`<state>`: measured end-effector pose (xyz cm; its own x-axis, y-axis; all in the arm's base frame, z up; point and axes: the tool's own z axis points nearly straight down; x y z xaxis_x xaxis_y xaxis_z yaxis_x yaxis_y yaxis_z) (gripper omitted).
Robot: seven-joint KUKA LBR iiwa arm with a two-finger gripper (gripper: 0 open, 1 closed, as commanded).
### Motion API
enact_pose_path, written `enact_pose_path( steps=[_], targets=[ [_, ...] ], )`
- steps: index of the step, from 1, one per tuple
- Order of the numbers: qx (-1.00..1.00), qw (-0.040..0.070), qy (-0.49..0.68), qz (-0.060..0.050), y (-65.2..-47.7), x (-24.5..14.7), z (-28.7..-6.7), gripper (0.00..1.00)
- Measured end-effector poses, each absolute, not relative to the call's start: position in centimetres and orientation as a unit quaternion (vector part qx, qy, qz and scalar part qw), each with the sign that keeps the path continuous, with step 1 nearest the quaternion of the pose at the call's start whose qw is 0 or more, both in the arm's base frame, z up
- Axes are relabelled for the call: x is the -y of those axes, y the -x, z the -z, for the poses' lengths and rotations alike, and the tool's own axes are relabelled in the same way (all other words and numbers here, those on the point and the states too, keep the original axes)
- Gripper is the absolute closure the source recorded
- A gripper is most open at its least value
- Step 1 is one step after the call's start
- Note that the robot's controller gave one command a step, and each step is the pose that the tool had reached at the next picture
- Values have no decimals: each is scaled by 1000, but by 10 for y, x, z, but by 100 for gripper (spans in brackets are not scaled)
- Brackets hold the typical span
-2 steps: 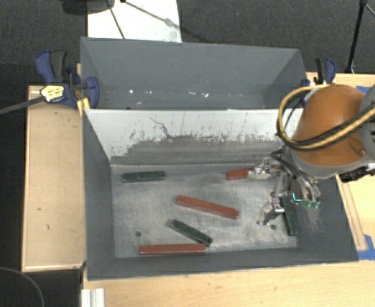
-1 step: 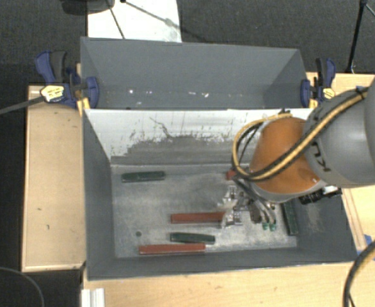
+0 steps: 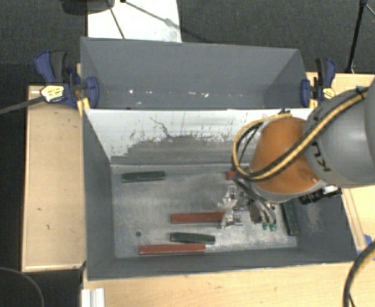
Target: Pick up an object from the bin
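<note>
Nearest the front wall of the bin, a red-brown stick and, just behind it, a dark green stick lay flat with nothing touching them. Behind these the gripper stood low at the right end of a second red-brown stick, which lay flat on the floor. Whether the gripper was open or closed on it could not be told, so the grasp and lift seemed left to do, and farther back another green stick lay alone at the left.
</note>
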<state>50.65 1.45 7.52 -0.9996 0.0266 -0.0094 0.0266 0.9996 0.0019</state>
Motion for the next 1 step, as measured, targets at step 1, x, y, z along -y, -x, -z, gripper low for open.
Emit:
enact_pose_path(
  steps=[1],
  targets=[
    [-1000, 3, -16, 0, -519, -21, -231, 100]
  ],
)
